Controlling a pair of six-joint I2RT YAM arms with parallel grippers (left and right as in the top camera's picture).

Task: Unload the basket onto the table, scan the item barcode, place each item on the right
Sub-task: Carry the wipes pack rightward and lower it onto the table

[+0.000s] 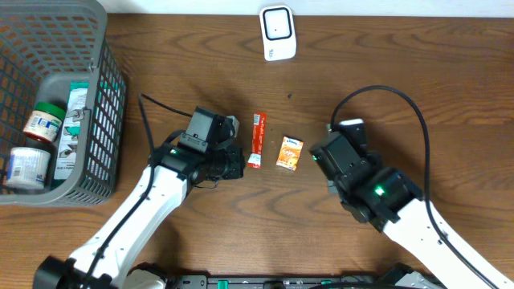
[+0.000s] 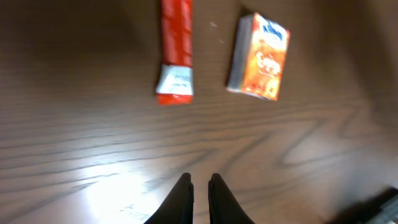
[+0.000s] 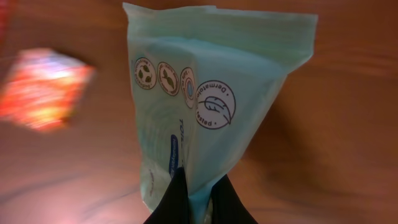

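The right gripper (image 3: 200,184) is clenched on the lower end of a pale green soft pack (image 3: 211,81), lifted above the wooden table (image 3: 348,112). The pack's long axis runs straight away from the fingers, with the crimped seal at the far end and the round printed seals facing the wrist camera. From overhead the arm hides most of it. Just to its left lie a small orange tissue pack (image 1: 290,152) and a red stick sachet (image 1: 257,140), side by side but apart. The left gripper (image 2: 199,182) hovers near them, its fingers almost together and gripping nothing. A white barcode scanner (image 1: 278,32) stands well apart at the far edge. A grey basket (image 1: 104,88) holding jars sits far left.
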